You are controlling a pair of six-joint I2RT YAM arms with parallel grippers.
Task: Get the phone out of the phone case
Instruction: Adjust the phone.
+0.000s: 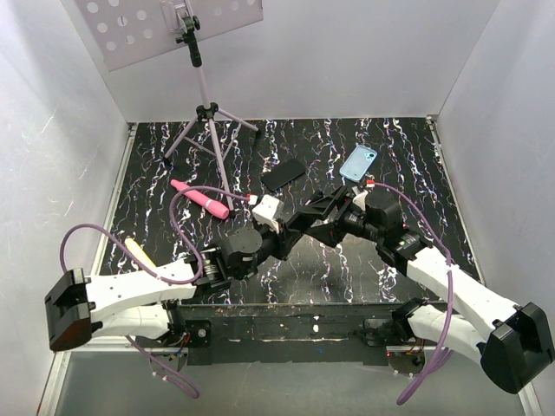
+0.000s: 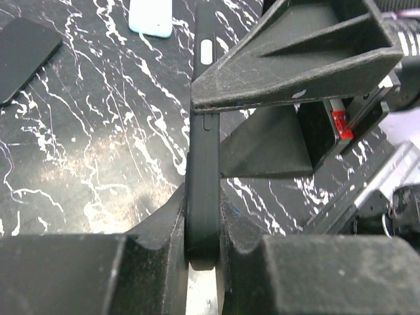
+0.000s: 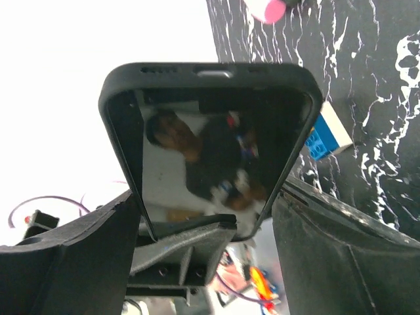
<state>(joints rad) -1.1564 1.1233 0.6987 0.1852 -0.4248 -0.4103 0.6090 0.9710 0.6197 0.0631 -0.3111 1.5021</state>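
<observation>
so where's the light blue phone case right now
Top view: the light blue phone case lies flat on the table, right of centre toward the back wall, with a flat black slab to its left.

Blue phone case (image 1: 358, 162) on marbled table (image 1: 412, 186)

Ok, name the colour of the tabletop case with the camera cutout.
Light blue case, best in top external view.

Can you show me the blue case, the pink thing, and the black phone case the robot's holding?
light blue case (image 1: 358, 162): top view, middle of its back.
pink thing (image 1: 201, 199): top view, middle of its body.
black phone case (image 3: 262, 77): right wrist view, its upper rim.
</observation>
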